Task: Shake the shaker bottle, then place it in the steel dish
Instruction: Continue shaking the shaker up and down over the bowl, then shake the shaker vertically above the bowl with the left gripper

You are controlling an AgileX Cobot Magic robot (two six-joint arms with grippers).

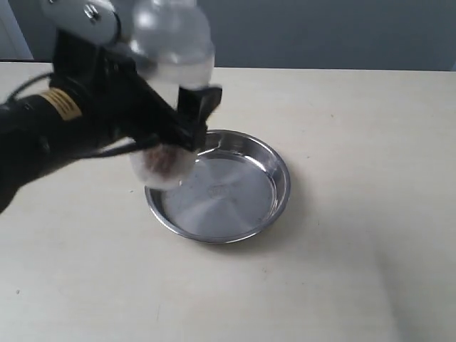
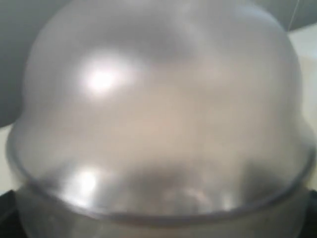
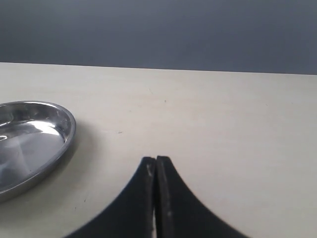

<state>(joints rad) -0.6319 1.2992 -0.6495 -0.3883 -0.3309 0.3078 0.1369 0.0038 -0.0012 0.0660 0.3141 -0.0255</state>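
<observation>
Exterior view: the left tool (image 1: 182,120) has the bottle (image 1: 178,50) clamped around its middle. The black fingers stand wide apart and press on the clear wall from both sides. The bottle is roughly upright and smeared by blur, with its frosted dome at the upper end and a brownish patch of granules at the lower end. That lower end overlaps the left rim of the dish (image 1: 239,196) in this picture; whether it touches the rim cannot be told. The dish sits flat on the pale desk (image 1: 356,271), shiny and wide, with nothing lying in it. The right arm does not show here.

Left wrist view shows almost nothing but the bottle (image 2: 158,114) — its cloudy dome fills the picture, with a seam line curving across the lower part and two bright glints on it. The fingers show only as dark bits at the two lower corners.

Right wrist view shows the right tool (image 3: 155,198) fully closed, its two dark fingers pressed flat together and holding nothing. It hangs over bare desk (image 3: 223,119), apart from the dish (image 3: 34,144), whose rim shows at one edge.
</observation>
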